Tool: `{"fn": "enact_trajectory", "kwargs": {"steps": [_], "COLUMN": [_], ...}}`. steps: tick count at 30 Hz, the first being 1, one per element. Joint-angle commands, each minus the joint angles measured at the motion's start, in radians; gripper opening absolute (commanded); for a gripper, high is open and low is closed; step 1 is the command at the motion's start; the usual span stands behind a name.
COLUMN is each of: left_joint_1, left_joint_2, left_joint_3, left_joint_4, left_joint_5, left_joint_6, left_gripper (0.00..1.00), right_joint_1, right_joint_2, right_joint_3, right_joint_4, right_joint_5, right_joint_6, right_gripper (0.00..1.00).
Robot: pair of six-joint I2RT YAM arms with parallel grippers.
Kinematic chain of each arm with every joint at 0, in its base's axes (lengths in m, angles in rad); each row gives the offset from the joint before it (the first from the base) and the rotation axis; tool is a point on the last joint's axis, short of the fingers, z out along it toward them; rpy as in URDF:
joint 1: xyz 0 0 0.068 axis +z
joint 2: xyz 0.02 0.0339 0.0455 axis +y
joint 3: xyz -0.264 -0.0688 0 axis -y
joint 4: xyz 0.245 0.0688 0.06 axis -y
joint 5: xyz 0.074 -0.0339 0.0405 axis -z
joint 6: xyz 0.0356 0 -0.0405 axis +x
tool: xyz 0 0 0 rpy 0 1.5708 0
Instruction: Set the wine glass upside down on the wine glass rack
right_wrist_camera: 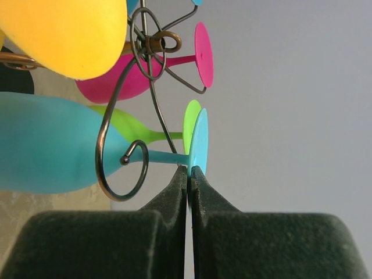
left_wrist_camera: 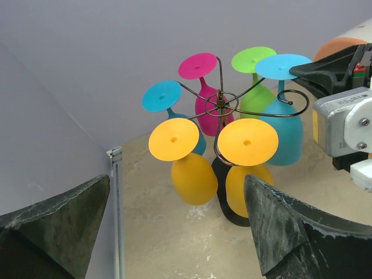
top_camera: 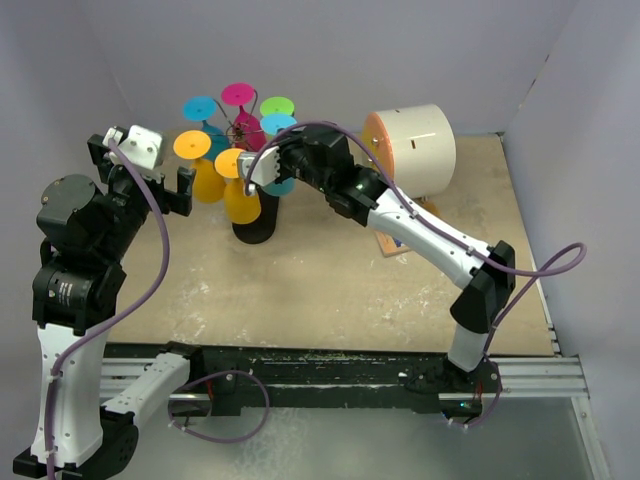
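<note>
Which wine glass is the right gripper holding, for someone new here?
Find the wire wine glass rack at the back of the table, hung with coloured glasses. Of the two blue ones, the held wine glass is the one beside the green glass, its foot pinched by the right gripper.

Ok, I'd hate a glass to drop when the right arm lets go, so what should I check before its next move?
1. Right tool pinching the foot of the held blue glass: ok.
2. Glass inverted, bowl down: ok.
3. Stem inside a curl of the rack: not ok, it is behind the curl.
4. Foot resting on the wire: not ok, it stands above the curl.
5. Foot apart from the green glass: cannot tell, they overlap in the right wrist view.
6. Left tool open, empty, off the rack: ok.
</note>
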Motion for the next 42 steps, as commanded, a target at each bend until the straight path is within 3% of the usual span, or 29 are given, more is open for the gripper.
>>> {"fn": "enact_trajectory", "kwargs": {"steps": [1,42], "left_joint_1": [0.006,0.006], "left_joint_2": [-0.005,-0.020], "left_joint_3": [0.011,-0.004], "left_joint_4": [0.027,0.024], "left_joint_5": [0.008,-0.023], "left_joint_6": [0.011,0.025], "left_gripper": [0.99,0.99], "right_joint_1": [0.010,0.062], "right_joint_2": [-0.003,0.038], "right_joint_3": [0.065,0.186], "right_joint_4": [-0.002,-0.200], "right_joint_5": [-0.026,-0.083], "right_joint_6": [-0.037,-0.097], "right_gripper": [0.00,0.00]}}
